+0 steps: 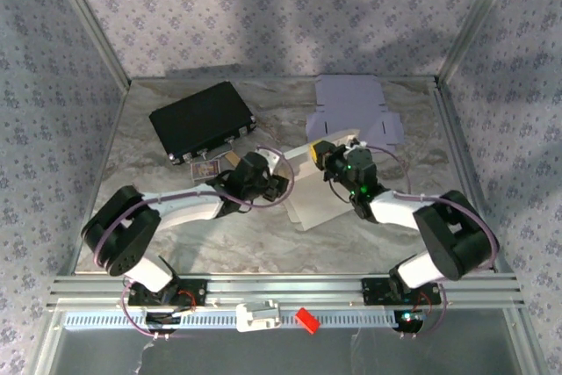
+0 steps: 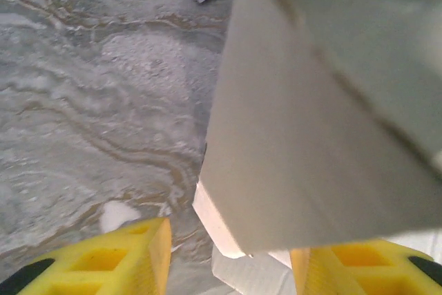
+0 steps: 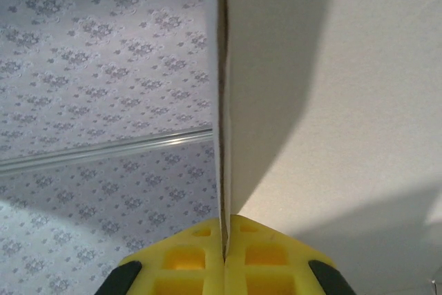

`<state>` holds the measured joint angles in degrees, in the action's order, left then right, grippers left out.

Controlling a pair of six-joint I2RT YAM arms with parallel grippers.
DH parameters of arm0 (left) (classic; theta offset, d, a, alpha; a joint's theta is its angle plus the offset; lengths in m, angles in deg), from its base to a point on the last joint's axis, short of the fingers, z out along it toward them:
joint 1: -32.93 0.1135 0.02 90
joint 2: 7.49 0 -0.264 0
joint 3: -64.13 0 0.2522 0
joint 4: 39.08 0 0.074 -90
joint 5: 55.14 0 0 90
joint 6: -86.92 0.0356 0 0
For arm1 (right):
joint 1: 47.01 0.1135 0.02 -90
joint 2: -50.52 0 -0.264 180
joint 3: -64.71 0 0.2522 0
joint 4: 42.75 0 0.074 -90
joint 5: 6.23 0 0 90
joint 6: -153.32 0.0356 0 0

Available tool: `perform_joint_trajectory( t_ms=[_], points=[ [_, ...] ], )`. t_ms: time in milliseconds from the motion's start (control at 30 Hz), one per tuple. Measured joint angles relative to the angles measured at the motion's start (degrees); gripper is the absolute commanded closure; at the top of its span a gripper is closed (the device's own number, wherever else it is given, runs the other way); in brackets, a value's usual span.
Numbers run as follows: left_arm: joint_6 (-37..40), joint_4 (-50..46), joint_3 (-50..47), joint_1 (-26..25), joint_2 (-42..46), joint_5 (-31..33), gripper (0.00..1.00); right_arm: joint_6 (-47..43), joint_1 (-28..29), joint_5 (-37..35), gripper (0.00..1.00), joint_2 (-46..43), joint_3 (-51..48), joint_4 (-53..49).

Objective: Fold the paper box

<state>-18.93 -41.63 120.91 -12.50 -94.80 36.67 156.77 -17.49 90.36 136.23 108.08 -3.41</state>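
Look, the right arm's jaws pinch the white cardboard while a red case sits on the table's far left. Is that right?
Not quite: the case is black, not red, as the top view shows. The rest holds: the jaws of the right arm pinch the white cardboard, and the case sits at the far left of the table.

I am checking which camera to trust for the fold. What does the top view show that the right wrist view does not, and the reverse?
Top view adds: a black case and a purple sheet lying on the table, and the left claw beside the box. Right wrist view adds: a close look at yellow fingers pinching one thin box panel, seen edge-on, with no gap. Shared: the box, the right claw and the patterned wall.
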Motion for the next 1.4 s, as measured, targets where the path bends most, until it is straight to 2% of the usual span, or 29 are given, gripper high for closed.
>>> perform_joint_trajectory(
  t_ms=[167, 400, 700, 967, 1400],
  points=[
    [2.43, -2.49, -2.10, 5.07, 3.23, -6.67, 0.51, -0.07, 1.77, -1.09, 1.00, 6.03, 3.23, 3.13],
    [4.04, -5.14, -6.75, 6.38, 8.83, -10.03, 0.51, -0.09, 2.89, -1.38, 1.00, 9.25, 3.58, 6.29],
    [3.82, -5.05, -8.33, 6.56, 10.56, -11.04, 0.54, -0.44, 2.89, -0.68, 1.00, 9.53, 1.22, 10.64],
    [3.52, -4.59, -8.83, 6.82, 10.54, -11.06, 0.59, -1.88, 1.46, 3.23, 1.00, 10.10, -0.68, 13.97],
    [2.95, -1.75, -10.73, 6.40, 9.81, -11.65, 0.60, -2.86, 0.44, 6.64, 1.00, 12.72, -3.45, 17.35]
  ],
)
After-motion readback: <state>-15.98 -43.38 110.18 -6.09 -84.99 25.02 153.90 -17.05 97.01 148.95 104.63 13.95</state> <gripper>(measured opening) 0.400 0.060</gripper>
